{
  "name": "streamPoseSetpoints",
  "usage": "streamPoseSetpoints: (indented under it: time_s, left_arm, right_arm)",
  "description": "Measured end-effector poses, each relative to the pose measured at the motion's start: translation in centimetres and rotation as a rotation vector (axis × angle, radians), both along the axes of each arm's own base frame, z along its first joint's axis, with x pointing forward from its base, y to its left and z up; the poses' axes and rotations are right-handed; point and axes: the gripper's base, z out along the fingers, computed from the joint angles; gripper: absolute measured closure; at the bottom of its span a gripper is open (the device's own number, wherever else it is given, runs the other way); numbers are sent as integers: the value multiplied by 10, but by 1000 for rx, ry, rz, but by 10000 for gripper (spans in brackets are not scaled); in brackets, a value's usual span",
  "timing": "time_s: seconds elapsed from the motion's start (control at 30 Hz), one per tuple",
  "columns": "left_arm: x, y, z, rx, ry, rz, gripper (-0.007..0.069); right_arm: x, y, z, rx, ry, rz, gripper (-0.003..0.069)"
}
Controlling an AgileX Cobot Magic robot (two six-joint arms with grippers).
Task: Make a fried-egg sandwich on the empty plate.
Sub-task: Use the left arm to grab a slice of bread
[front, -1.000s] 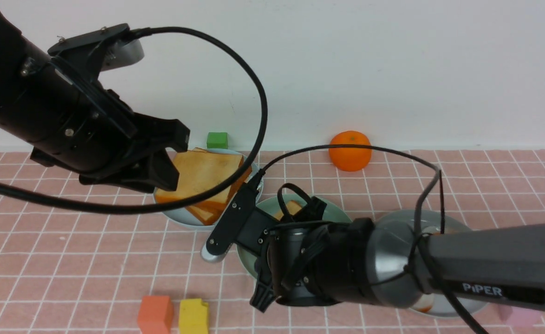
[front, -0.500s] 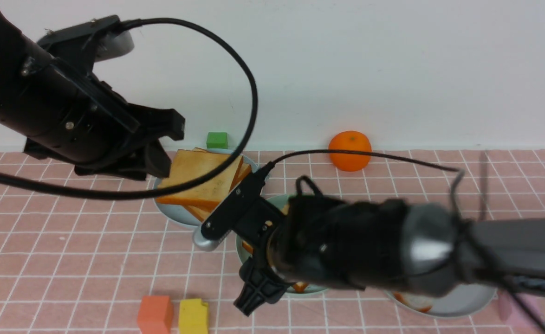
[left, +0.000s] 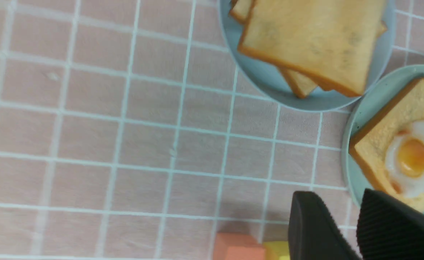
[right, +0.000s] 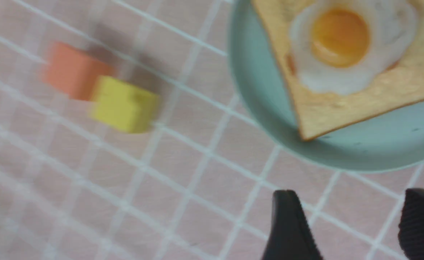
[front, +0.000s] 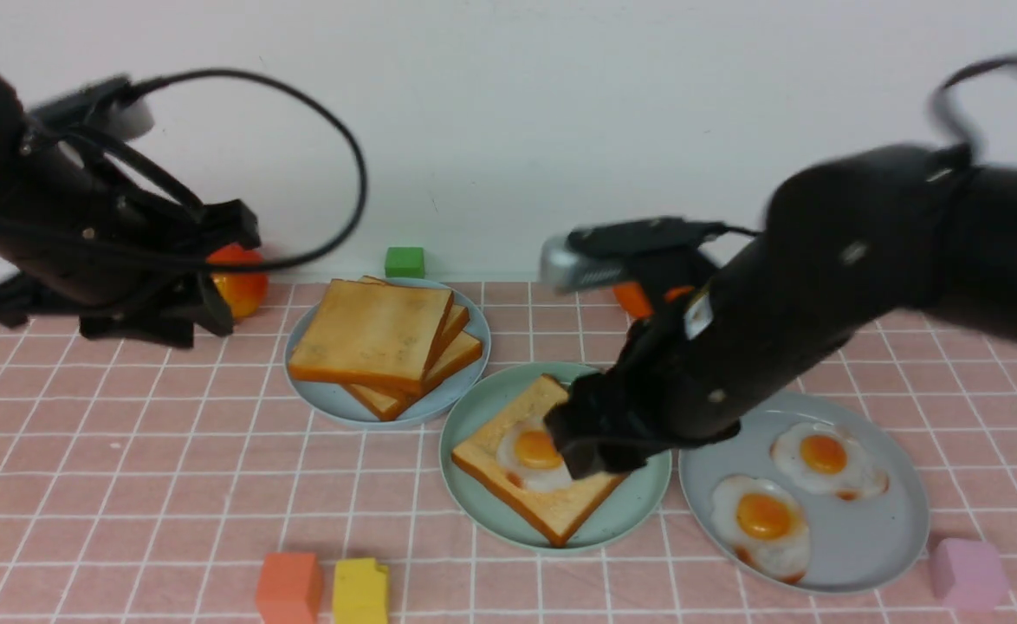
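Pink-gridded desk (front: 127, 451) update: right claw (right: 354, 231) has swung up off the round mint-green plastic plate (front: 638, 507) mid-desk, jaws wide and empty, leaving the white-and-yellow toy fried egg (front: 530, 451) on the square tan toy toast slice (front: 552, 511) there; left claw (left: 336, 202), slightly parted and empty, has backed toward the left edge, so only the top slice is missing.

We see two black robot arms. The left arm (front: 75, 234) enters from the left edge and angles downward toward the middle. Its left gripper (front: 223, 277) points inward. In its wrist view, the two dark fingers (left: 389, 227) sit a narrow gap apart with nothing between them. The right arm (front: 864, 251), blurred, reaches down from the right edge toward the centre, with a silver camera housing (front: 573, 269) on its wrist. The right gripper (front: 579, 446) hangs low. In its wrist view, its fingers (right: 288, 227) stand wide apart and empty.
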Motion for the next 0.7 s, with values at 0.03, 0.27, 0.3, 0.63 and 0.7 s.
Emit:
streamPoseSetpoints:
  time_s: [0.03,0.27,0.3,0.63,0.7]
  left_arm:
    - [11,9,-13,-74,34,17,365]
    - [46,24,-60,-254,79,25,179]
    - [47,24,-61,-263,78,25,172]
    - [82,31,-118,-385,90,206,69]
    - [86,31,-124,-411,89,242,71]
  right_arm:
    - [-1,-5,9,49,3,-13,227]
    - [-22,-23,30,118,-34,-12,227]
    - [-23,-24,31,120,-35,-11,227]
    - [-53,-37,67,217,-131,38,227]
    - [-56,-39,71,228,-141,43,227]
